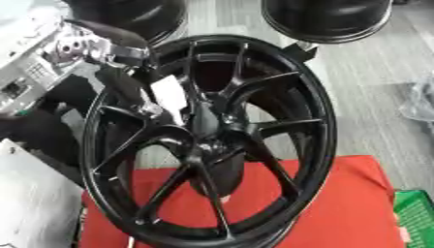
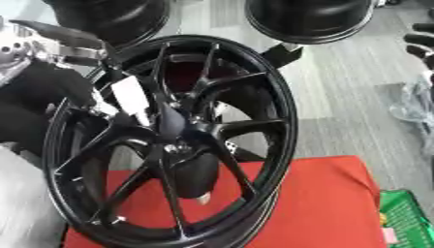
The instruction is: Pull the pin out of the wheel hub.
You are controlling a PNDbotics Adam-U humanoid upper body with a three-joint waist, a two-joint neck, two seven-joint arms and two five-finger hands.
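Since no pin can be made out against the black metal, I cannot say whether it is out or in. The task reads as not yet finished. The wheel (image 1: 212,140) is tilted face up above the red worktop (image 1: 356,203), face towards the camera, and its hub (image 1: 208,141) sits at the middle where the spokes meet. A dark mass hangs behind the hub, with a pale tip (image 2: 203,197) at its lower end. What that tip is I cannot tell.

The left arm (image 1: 118,80) comes in from the upper left and reaches over the rim in front of the spokes, close by a white tag (image 1: 169,94). The left hand (image 1: 154,110) is black on black against the spokes, so I cannot tell if it is released, clenched or grasping anything. The right hand shows only at the right edge of the right eye view.

My guess is that room is tight at the hub, with spokes on every side of it and narrow gaps between them. Any pull probably has to come straight back away from the hub.

Outside the rim there is more freedom. Open red worktop lies to the right, with grey floor (image 1: 373,97) beyond it. Two more black wheels (image 1: 326,19) stand near the top edge, a green crate (image 1: 417,218) sits at the lower right, and a white sheet (image 1: 34,203) lies at the lower left.
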